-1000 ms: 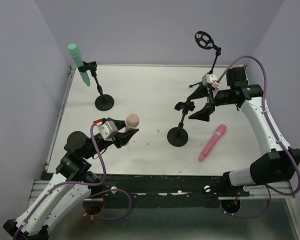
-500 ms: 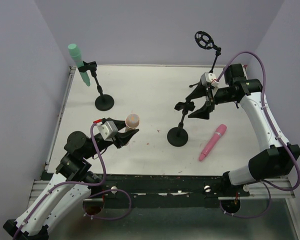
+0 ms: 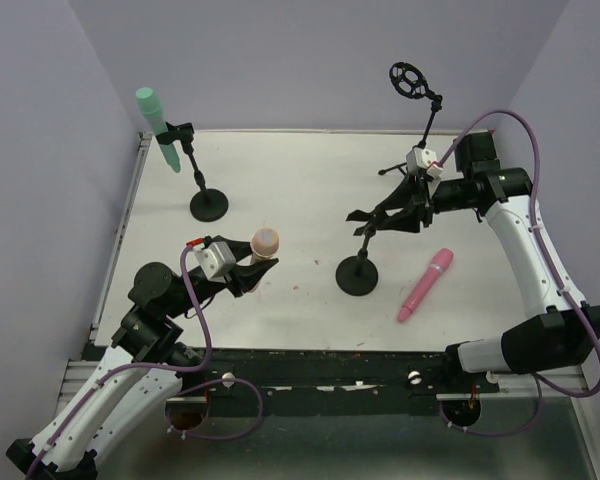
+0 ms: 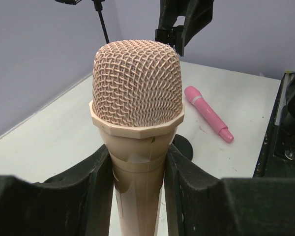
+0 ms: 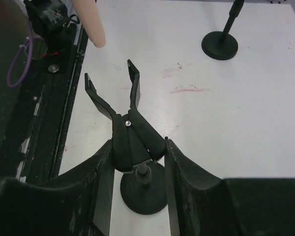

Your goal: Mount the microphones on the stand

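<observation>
A peach microphone (image 4: 136, 93) stands upright between the fingers of my left gripper (image 4: 137, 164), which is shut on its handle just below the mesh head; the top view shows it (image 3: 265, 240) above the table's front left. My right gripper (image 3: 388, 213) is shut on the black spring clip (image 5: 132, 135) atop the middle stand (image 3: 357, 272), a finger pressing each side of its handles, and the clip's prongs (image 5: 132, 78) stand spread. The pink microphone (image 3: 426, 285) lies flat to the right of that stand. A mint green microphone (image 3: 152, 115) sits clipped in the left stand (image 3: 208, 205).
A third stand with a round ring mount (image 3: 410, 80) rises at the back right, behind my right arm. Walls close in the white table (image 3: 300, 180) on three sides. A black rail (image 3: 310, 362) runs along the near edge.
My right gripper was already around the middle stand's clip and closed from wide open onto it. The left gripper and peach microphone have not moved.
</observation>
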